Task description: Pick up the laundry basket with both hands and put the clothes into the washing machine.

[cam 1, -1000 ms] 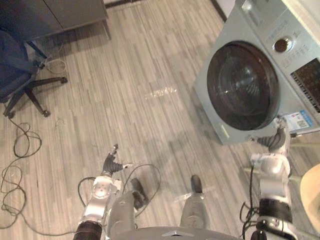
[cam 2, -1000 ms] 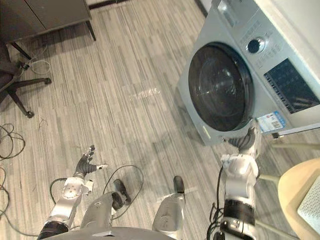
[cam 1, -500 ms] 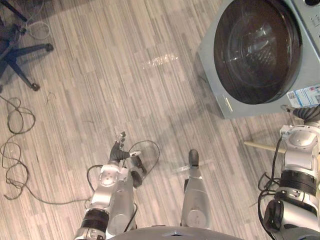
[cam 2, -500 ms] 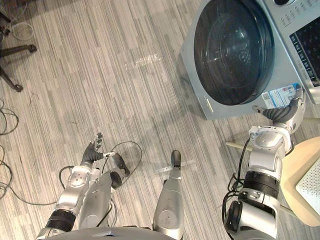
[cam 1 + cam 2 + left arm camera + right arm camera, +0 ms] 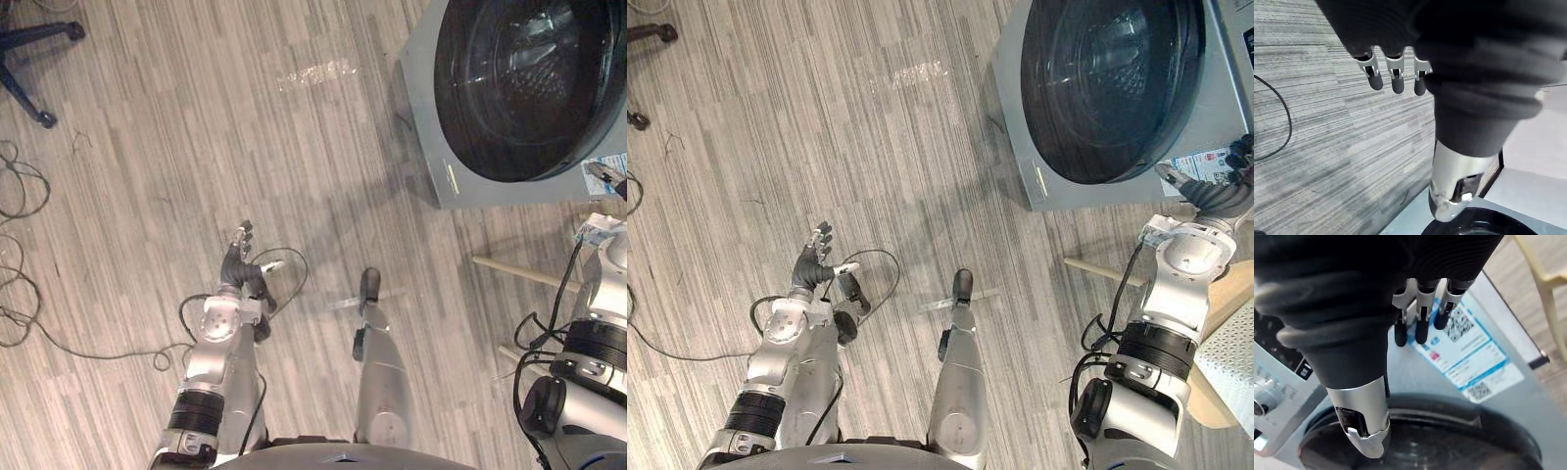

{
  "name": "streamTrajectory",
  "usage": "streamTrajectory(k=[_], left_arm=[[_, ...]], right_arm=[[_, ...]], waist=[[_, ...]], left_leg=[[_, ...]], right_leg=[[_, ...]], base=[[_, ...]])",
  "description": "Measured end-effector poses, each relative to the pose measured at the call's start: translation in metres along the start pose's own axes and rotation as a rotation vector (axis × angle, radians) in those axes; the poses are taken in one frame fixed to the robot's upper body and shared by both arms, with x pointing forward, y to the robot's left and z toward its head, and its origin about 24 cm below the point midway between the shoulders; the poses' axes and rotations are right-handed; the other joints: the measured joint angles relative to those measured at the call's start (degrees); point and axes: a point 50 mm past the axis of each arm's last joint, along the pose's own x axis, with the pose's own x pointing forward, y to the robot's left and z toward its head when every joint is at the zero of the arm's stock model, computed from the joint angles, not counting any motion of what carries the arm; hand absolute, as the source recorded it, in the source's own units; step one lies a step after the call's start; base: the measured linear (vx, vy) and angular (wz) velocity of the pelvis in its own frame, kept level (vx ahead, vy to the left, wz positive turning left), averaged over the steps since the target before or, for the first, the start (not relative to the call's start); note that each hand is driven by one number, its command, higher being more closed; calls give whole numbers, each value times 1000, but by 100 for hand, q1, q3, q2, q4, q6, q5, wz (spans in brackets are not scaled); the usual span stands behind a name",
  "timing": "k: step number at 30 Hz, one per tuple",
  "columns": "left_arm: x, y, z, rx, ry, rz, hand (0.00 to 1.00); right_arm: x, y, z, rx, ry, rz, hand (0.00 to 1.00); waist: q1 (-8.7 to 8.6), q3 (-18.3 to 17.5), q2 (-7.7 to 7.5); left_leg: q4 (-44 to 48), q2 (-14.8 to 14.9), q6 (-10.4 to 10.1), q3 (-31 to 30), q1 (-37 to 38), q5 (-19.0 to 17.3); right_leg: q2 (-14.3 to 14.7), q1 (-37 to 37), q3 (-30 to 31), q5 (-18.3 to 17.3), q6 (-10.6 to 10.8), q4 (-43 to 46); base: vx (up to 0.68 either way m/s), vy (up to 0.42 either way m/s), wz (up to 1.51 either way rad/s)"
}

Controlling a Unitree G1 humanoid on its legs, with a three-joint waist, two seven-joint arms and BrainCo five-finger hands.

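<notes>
Grey wood-grain floor [image 5: 196, 147] runs under everything you see, with the washing machine [image 5: 1017, 117] standing at the far right, its round dark door [image 5: 1107, 78] lying flush in the grey front. You have the left hand [image 5: 809, 264] hanging low over bare floor on the robot's left, well apart from the machine; in its wrist view the fingers [image 5: 1396, 78] are straight and the thumb [image 5: 1454, 191] stands out from them, so that hand is released and carries nothing. You have the right hand [image 5: 1215, 196] raised at the machine's lower right corner, just in front of the blue-and-white label [image 5: 1469, 352]. Its fingers [image 5: 1420, 328] point straight at that label and its thumb [image 5: 1364, 421] reaches over the rim of the door, relaxed and grasping nothing; whether the tips touch the panel you cannot tell. Just beside the machine, behind the right arm, a pale chair [image 5: 514, 272] stands on the floor, and a white meshed thing [image 5: 1236, 357] rests on its seat at the very edge of the right eye view; whether that is the laundry basket you cannot tell. Far off at the upper left you can see the base of an office chair [image 5: 24, 39] and loose cables [image 5: 20, 191] on the floor.
</notes>
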Motion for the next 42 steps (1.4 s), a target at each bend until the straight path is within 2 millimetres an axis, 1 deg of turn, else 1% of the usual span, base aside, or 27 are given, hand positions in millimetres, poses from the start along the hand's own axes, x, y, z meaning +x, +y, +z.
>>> streamTrajectory(k=[3, 5, 6, 7, 8, 10, 11, 13, 14, 16, 18, 20, 21, 23, 25, 26, 27, 28, 29, 31, 33, 34, 35, 37, 39, 40, 42], left_arm=[[0, 0, 3, -13, -12, -2, 0], [0, 1, 3, -15, -12, -1, 0], [0, 2, 3, -11, -12, -1, 0], [0, 3, 3, -10, -14, 0, 0], [0, 3, 4, -10, -15, -1, 0], [0, 2, 3, -16, -13, -16, 0], [0, 1, 4, -24, -15, -33, 0], [0, -1, 4, -23, -18, -50, 0], [-1, -3, 4, -23, -22, -69, 0], [-1, -6, 5, -32, -28, -87, 0], [-2, -11, 6, -33, -35, -120, 0], [-2, -12, 5, -32, -34, -125, 0], [-2, -12, 5, -32, -33, -125, 0], [-2, -13, 5, -33, -33, -132, 0], [-3, -18, 5, -36, -34, -155, 0], [-3, -19, 5, -38, -34, -157, 0], [-3, -20, 6, -44, -34, -158, 0], [-3, -21, 6, -45, -35, -158, 0], [-2, -21, 6, -44, -36, -158, 0], [-2, -18, 5, -41, -34, -148, 0], [-2, -15, 5, -37, -33, -138, 0], [-2, -10, 5, -33, -31, -123, 0], [-1, -5, 4, -30, -30, -107, 0], [-1, -2, 5, -20, -35, -100, 0], [0, 1, 7, 30, -47, -81, 0], [0, 3, 7, 47, -49, -71, 0], [1, 6, 8, 88, -54, -31, 0]], right_arm=[[12, 6, 1, 149, 30, 90, 0], [18, 17, 1, 232, 58, 182, 0], [21, 27, 3, 272, 70, 249, 0], [22, 31, 0, 282, 92, 250, 0], [23, 30, -2, 291, 102, 256, 0], [26, 33, 0, 271, 112, 337, 0], [28, 37, 1, 247, 122, 377, 0], [30, 41, 1, 243, 137, 401, 0], [31, 48, 3, 246, 147, 443, 100], [32, 54, 6, 242, 147, 484, 100], [36, 55, 10, 272, 174, 520, 100], [37, 56, 14, 291, 186, 543, 100], [36, 60, 16, 312, 193, 587, 100], [32, 68, 16, 322, 202, 651, 100], [23, 84, 15, 336, 217, 755, 100], [15, 96, 16, 361, 212, 815, 100], [9, 104, 15, 391, 213, 853, 0], [-2, 115, 12, 434, 219, 909, 0], [-9, 121, 9, 457, 225, 936, 0], [-45, 140, -16, 551, 305, 1012, 0], [-63, 145, -34, 585, 368, 1017, 0], [-75, 149, -47, 621, 419, 1005, 0], [-88, 149, -61, 649, 462, 978, 0], [-101, 147, -75, 669, 489, 933, 0], [-119, 140, -96, 645, 543, 872, 0], [-123, 138, -101, 644, 555, 857, 0], [-139, 136, -116, 672, 616, 809, 0]], waist=[[47, 6, -10], [59, 10, -18], [69, 11, -20], [68, 17, -30], [64, 29, -52], [48, 50, -90], [33, 52, -94], [20, 52, -94], [-67, 51, -92], [-146, 50, -91], [-142, 49, -95], [-132, 48, -94], [-90, 47, -92], [-64, 46, -90], [57, 31, -62], [110, 13, -30], [136, -6, 3], [162, -22, 32], [176, -23, 34], [238, -24, 35], [238, -24, 35], [240, -24, 35], [239, -24, 35], [214, -24, 35], [195, -24, 35], [193, -24, 35], [156, -24, 35]], left_leg=[[-132, -16, -32, -31, 4, 84], [-312, -48, -64, -63, 35, 192], [-469, -82, -80, -86, 66, 288], [-619, -110, -99, -103, 95, 379], [-690, -124, -107, -100, 125, 419], [-889, -160, -138, -83, 220, 522], [-1035, -175, -195, -72, 283, 574], [-1196, -178, -209, -33, 366, 663], [-1376, -135, -234, 162, 453, 729], [-1504, -109, -226, 301, 490, 856], [-1703, -106, -217, 326, 492, 1024], [-1817, -90, -267, 386, 500, 1102], [-1917, -23, -272, 458, 513, 1233], [-2045, 19, -294, 486, 557, 1322], [-2208, 48, -330, 497, 629, 1461], [-2305, 57, -344, 488, 645, 1545], [-2381, 60, -349, 457, 648, 1632], [-2460, 50, -333, 398, 651, 1756], [-2473, 37, -347, 366, 651, 1800], [-2472, -41, -244, 222, 657, 1887], [-2472, -100, -223, 158, 683, 1903], [-2481, -165, -222, 112, 741, 1903], [-2497, -241, -221, 83, 825, 1901], [-2515, -332, -231, 37, 909, 1888], [-2518, -398, -242, 9, 959, 1821], [-2518, -410, -275, -8, 959, 1791], [-2518, -432, -287, -48, 959, 1766]], right_leg=[[1, -17, -135, 3, -4, 17], [6, -19, -190, 18, -24, 18], [4, -21, -273, 19, -26, 19], [5, -22, -301, 21, -28, 23], [4, -22, -307, 26, -34, 34], [8, -25, -325, 50, -66, 44], [17, -26, -342, 59, -78, 48], [34, -26, -386, 68, -90, 47], [37, -26, -446, 76, -103, 46], [46, -37, -468, 81, -109, 34], [103, -87, -529, 139, -193, -38], [129, -108, -602, 148, -251, -95], [216, -140, -607, 202, -324, -149], [287, -145, -629, 225, -366, -170], [378, -155, -654, 232, -420, -170], [405, -157, -705, 224, -447, -168], [421, -157, -753, 214, -460, -158], [427, -157, -799, 193, -475, -118], [422, -157, -815, 178, -472, -86], [324, -117, -912, 38, -435, 109], [266, -88, -937, -39, -413, 213], [205, -22, -951, -75, -369, 249], [167, 44, -936, -92, -344, 260], [93, 117, -920, -108, -321, 266], [37, 168, -907, -123, -297, 273], [25, 170, -908, -125, -291, 275], [-5, 180, -909, -132, -281, 285]], base=[[16, -42, 9], [10, -38, 14], [8, -51, 18], [5, -43, 17], [-2, -41, 9], [-12, -21, -1], [-25, -34, -2], [-26, -39, -1], [-26, -53, 7], [-32, -52, 8], [-72, -49, -1], [-84, -55, -6], [-88, -63, -14], [-88, -69, -11], [-81, -77, -5], [-45, -54, 6], [-26, -41, 15], [-9, -25, 16], [5, -21, 22], [42, -8, 37], [46, 5, 32], [54, 12, 24], [56, 13, 18], [33, 16, 8], [3, 17, 6], [-15, 8, 7], [-14, -5, 6]])
